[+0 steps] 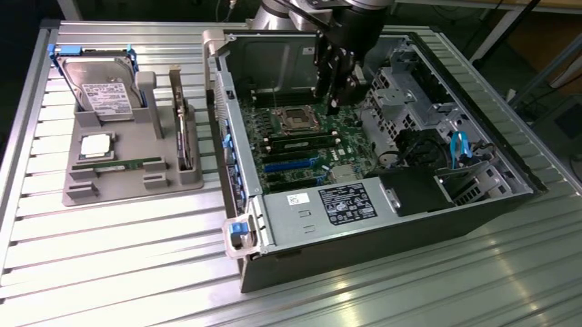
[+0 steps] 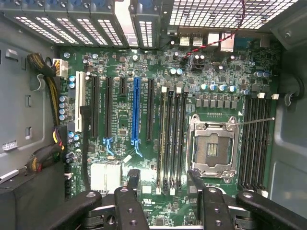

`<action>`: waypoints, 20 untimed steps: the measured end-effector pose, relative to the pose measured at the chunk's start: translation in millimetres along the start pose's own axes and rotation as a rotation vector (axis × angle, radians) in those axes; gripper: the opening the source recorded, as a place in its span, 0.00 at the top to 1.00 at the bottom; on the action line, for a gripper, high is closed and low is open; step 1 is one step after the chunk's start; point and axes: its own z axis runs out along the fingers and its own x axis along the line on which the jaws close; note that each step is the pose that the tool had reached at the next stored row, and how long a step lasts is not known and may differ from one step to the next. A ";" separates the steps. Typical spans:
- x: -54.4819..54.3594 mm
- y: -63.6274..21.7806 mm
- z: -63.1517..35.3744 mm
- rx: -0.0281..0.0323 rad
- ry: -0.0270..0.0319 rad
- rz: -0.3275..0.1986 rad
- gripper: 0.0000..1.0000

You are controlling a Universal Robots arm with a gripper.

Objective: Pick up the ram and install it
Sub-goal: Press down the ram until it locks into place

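**Empty claw over the board, ram off in the holder**

Exterior view: the claw (image 1: 339, 95) hangs inside the open computer case (image 1: 272, 54), above the motherboard (image 1: 309, 163) and close to the processor socket (image 1: 296, 119). Its fingers stand apart and grasp nothing. The ram (image 1: 118, 164) is well apart from it, toward the exterior view's left. It lies flat along the near edge of the grey holder (image 1: 127, 194), which sits on the desk (image 1: 109, 272) beside the case. The stick's long axis runs across the picture from left to right, roughly in line with the long slots just below the socket. So the ram lies outside the case wall, to the left of the claw and lower than it.

By count there is one claw, one green ram stick in the holder, one hard drive (image 1: 100, 85), one square processor chip (image 1: 95, 145) and one flat part standing on edge (image 1: 182, 129). One slot in the case shows a green strip, and I cannot tell whether a module is seated there.

Wrist view: the claw (image 2: 163, 175) is released, its two dark fingertips (image 2: 133, 173) spread with only board between them. Beneath lie the motherboard (image 2: 120, 72) and one open socket (image 2: 212, 146). There are two banks of memory slots, one on each side of the socket, and the claw hangs over the ends of one bank.
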 end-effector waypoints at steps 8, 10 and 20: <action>0.0 0.0 -0.2 0.0000 0.0000 0.000 0.49; 0.0 0.0 -0.2 0.0000 0.0000 0.000 0.50; 0.4 -7.5 -0.2 -0.0001 0.0001 0.000 0.89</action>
